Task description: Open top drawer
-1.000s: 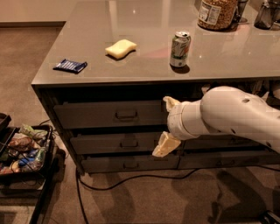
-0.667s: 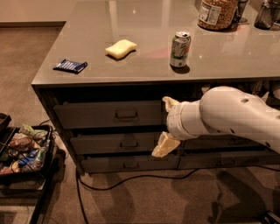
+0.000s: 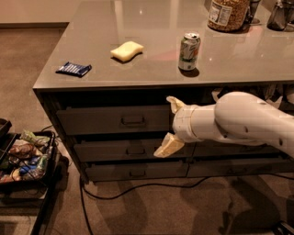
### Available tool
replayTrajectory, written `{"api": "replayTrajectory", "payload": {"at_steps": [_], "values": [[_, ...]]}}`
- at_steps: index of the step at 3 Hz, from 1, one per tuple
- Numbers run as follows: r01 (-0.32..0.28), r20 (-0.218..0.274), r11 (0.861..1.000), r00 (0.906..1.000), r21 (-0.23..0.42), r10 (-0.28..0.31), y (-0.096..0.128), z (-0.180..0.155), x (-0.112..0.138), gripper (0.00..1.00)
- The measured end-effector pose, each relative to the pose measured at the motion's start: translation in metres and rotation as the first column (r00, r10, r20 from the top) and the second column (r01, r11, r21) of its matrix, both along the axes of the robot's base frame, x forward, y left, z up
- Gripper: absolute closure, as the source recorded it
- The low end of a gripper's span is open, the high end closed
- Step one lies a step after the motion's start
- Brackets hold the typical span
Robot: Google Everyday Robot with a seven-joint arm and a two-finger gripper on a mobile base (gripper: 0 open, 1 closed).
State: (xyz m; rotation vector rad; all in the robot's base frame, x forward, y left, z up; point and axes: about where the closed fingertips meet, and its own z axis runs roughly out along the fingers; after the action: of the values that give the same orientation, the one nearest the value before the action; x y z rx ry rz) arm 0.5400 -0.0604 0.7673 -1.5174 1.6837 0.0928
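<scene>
— Though the hand (image 3: 171, 125) hangs close to the drawers, does it grip anything?
— No. It is released: its two pale fingers (image 3: 168, 146) are spread wide, one above the other, with nothing between them. The white arm (image 3: 239, 120) reaches in from the right.
— Where is the top drawer (image 3: 110, 120)?
— Just under the edge of the counter (image 3: 151, 73), on the left side. It is the tallest of three dark-grey fronts stacked there, with a metal loop handle (image 3: 133, 120) at its middle. Whether it is fully shut or a little ajar I cannot tell.
— And the hand against it?
— It sits at the right end of that front, to the right of the handle and apart from it. The upper finger is level with the drawer's top edge; the lower one lies in front of the middle drawer (image 3: 124, 150).
— What is on the counter?
— A yellow sponge (image 3: 127, 50), a soda can (image 3: 189, 51) to its right, a blue packet (image 3: 73, 69) near the left edge, and a big jar (image 3: 228, 13) at the back. A black cable (image 3: 138, 188) lies on the carpet (image 3: 138, 213) below, and a bin of clutter (image 3: 25, 156) stands at the left.
</scene>
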Motion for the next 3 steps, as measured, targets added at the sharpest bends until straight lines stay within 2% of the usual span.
{"api": "replayTrajectory", "payload": {"at_steps": [1, 2, 3], "values": [[-0.053, 0.07, 0.998, 0.9963, 0.037, 0.05, -0.004, -0.002, 0.014, 0.0], [-0.089, 0.133, 0.995, 0.9865, -0.047, 0.095, -0.004, -0.015, 0.027, 0.0], [-0.091, 0.132, 0.995, 0.9866, -0.047, 0.096, -0.004, -0.014, 0.027, 0.0]]}}
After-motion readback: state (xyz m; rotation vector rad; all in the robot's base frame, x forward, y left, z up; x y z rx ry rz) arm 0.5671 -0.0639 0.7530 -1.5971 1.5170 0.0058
